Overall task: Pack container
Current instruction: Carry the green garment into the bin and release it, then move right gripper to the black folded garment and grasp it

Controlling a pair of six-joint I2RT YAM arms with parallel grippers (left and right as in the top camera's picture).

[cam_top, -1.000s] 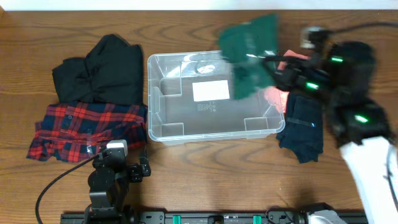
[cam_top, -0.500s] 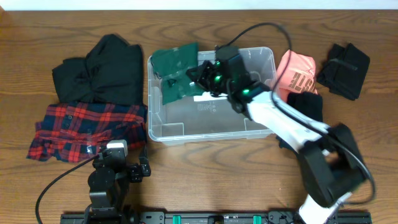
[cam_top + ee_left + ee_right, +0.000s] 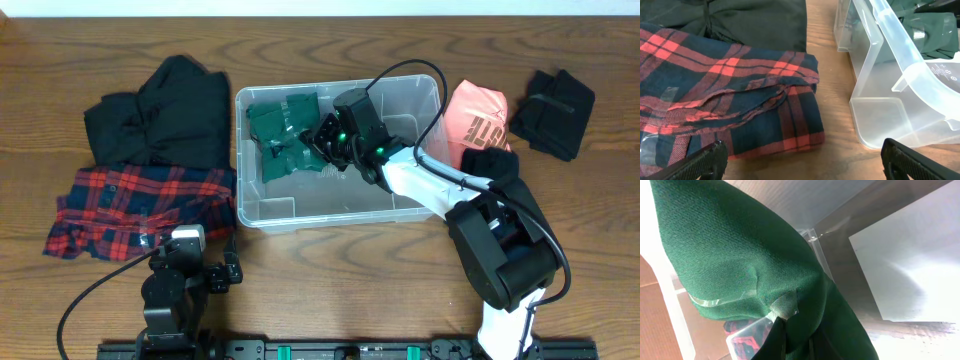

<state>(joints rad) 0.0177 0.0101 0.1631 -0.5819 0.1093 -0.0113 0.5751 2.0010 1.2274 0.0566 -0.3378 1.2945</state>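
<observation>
The clear plastic container (image 3: 410, 205) stands at the table's middle. My right gripper (image 3: 322, 140) is inside it, shut on a dark green garment (image 3: 280, 135) that lies in the container's left half. The right wrist view shows the green garment (image 3: 745, 260) bunched against my fingers, with the container's base and white label (image 3: 910, 265) behind. My left gripper (image 3: 800, 162) is open and empty, low over the table near the front left. It faces the red plaid shirt (image 3: 725, 100) and the container's left wall (image 3: 900, 60).
A black garment (image 3: 165, 110) and the red plaid shirt (image 3: 140, 205) lie left of the container. A coral garment (image 3: 478, 115), a black garment (image 3: 552, 98) and a dark item (image 3: 492, 165) under the right arm lie to the right.
My right arm has carried the green garment from above the container's right rear leftward and down into the container's left half. The left arm has not moved.
</observation>
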